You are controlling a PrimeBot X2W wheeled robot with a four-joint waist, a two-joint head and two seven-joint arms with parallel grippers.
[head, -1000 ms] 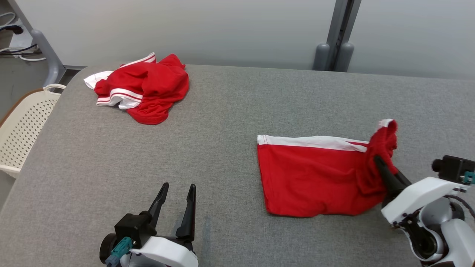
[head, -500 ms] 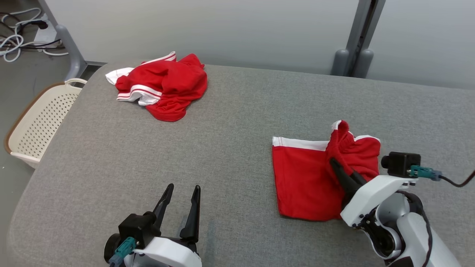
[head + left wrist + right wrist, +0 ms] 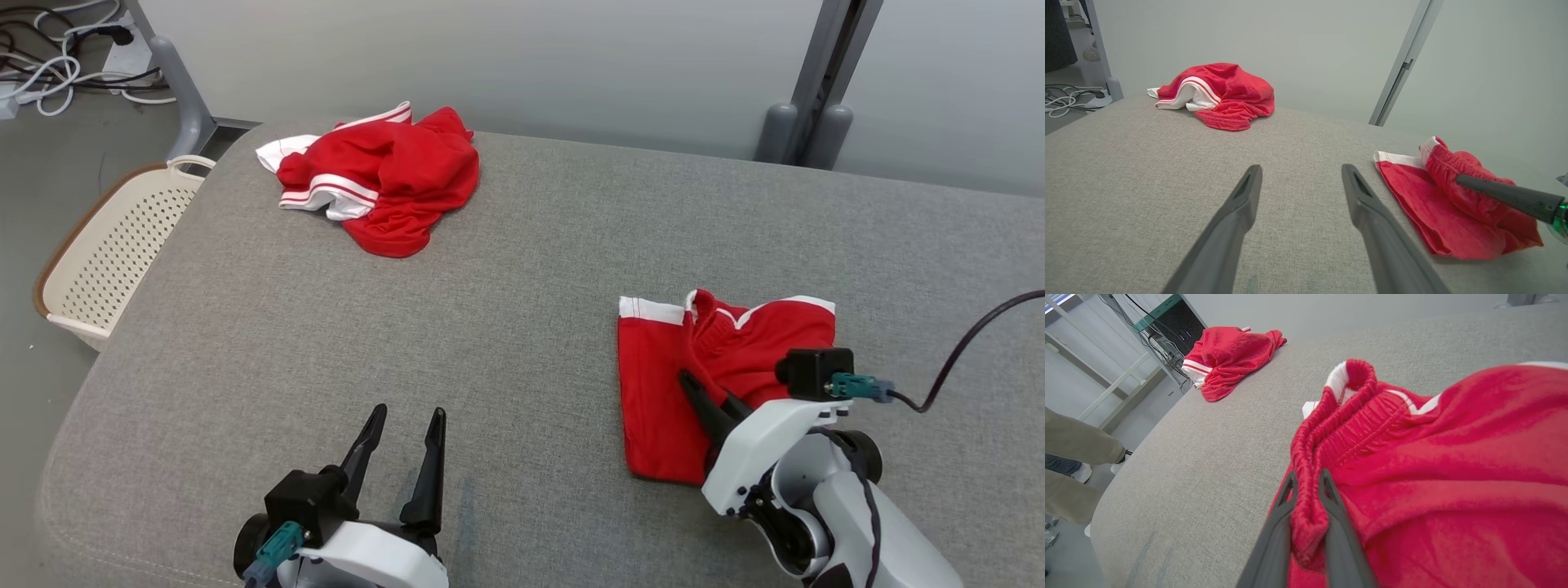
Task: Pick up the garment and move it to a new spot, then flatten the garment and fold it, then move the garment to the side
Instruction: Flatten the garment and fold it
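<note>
Red shorts (image 3: 653, 408) on counter (image 3: 522, 269), right-front. Flattening looks done; fold underway. Right claw (image 3: 686, 377) nearly closed, pinching elastic waistband (image 3: 1331, 428), right part lying over left. Fold alignment probably rough, arm hides edge. Left claw (image 3: 408, 411) wide open, empty. Left to do: release, move aside.
</note>
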